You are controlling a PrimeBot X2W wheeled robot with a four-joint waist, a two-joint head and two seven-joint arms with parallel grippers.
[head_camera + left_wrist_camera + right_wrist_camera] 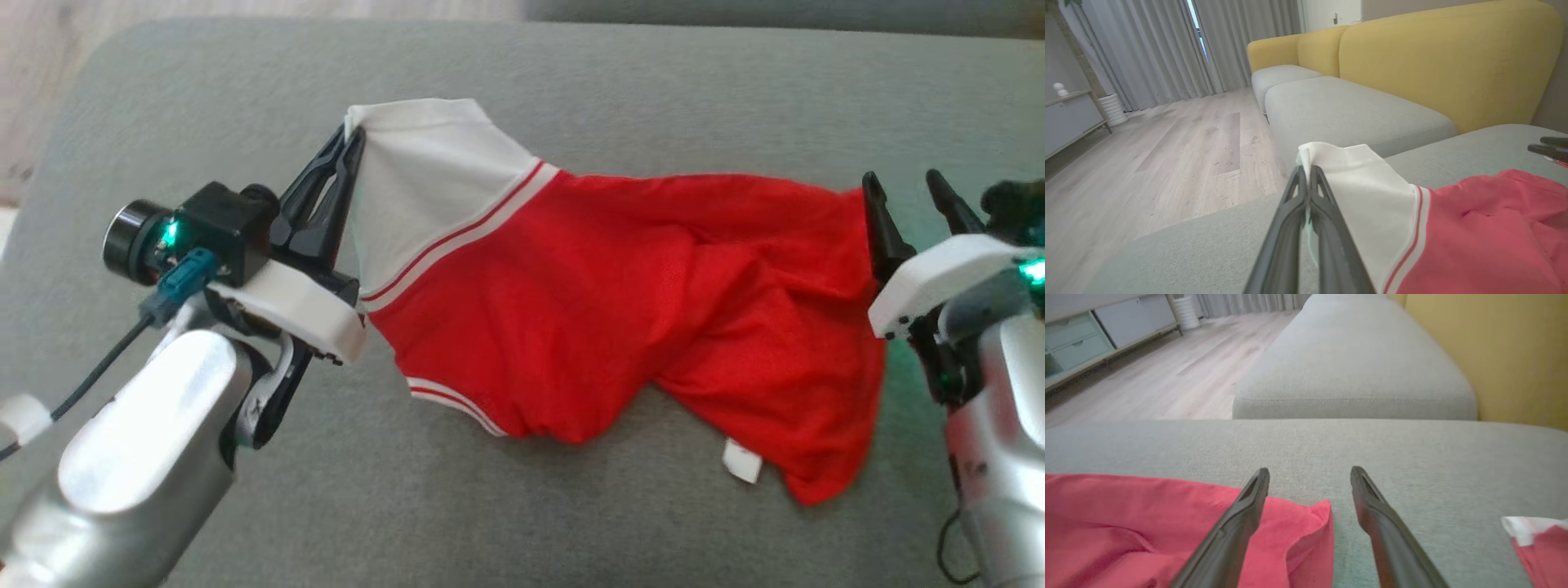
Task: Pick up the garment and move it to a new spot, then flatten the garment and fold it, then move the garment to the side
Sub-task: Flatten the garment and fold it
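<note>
A red shirt (612,302) with a white sleeve lies stretched across the grey seat cushion (653,90) of a sofa, its length running from the robot's left to its right. Red and white stripes mark the seam where the white sleeve meets the red body, and another striped band shows at the near edge. A small white tag (741,459) pokes out from under the near hem and rests on the cushion.

The left gripper (353,135) is clamped on the far corner of the white sleeve, its two dark fingers pressed together with the cloth pinched between them. That corner is raised off the cushion, and the sleeve slopes down from it towards the red body.

The right gripper (902,184) sits at the other end of the shirt with its fingers spread wide apart and nothing between them. Seen from its wrist, one finger lies over the bunched red edge and the other over bare cushion just beside it. I cannot tell whether the fingers touch the cloth.

Beyond the cushion a yellow backrest (1453,61) rises, another grey seat (1347,110) follows on, and a pale wooden floor (1167,155) runs to grey curtains (1159,49).
</note>
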